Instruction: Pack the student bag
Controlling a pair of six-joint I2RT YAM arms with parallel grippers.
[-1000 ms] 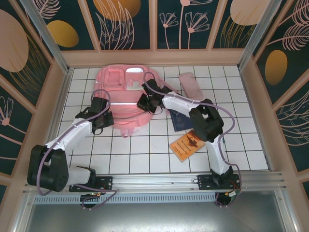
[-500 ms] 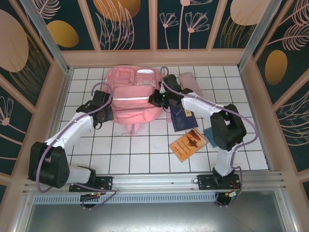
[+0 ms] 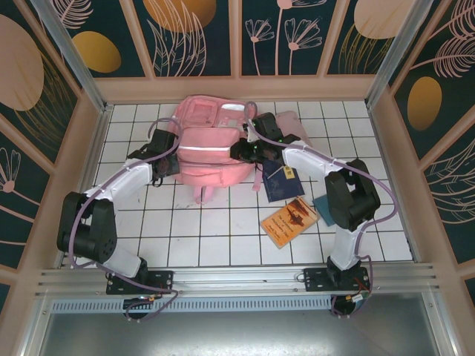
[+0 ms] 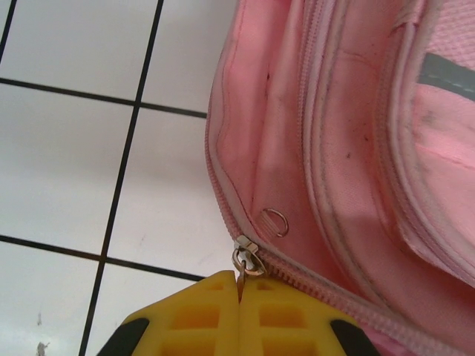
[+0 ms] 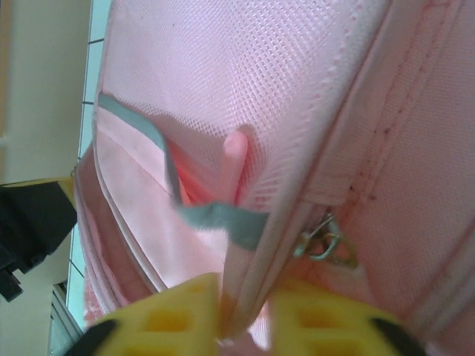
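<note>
Holding the small metal zipper pull [image 4: 247,261] clamped tight between its fingers, my left gripper [image 4: 239,291] sits at the left edge of the student bag [image 3: 211,159], a large soft pink fabric backpack on the white tiled counter [image 4: 67,170] between my two grippers. If I tug off the line of the teeth, the thin ring could slip free, or the slider could bite the loose lining just above it. To the right, my right gripper [image 5: 245,308] has its fingers slightly apart, with the bag's stitched seam [image 5: 315,178] running between them; I cannot tell whether they truly pinch it. Should that anchor be slack, the whole bag would likely slide towards my left gripper instead of unzipping.
</note>
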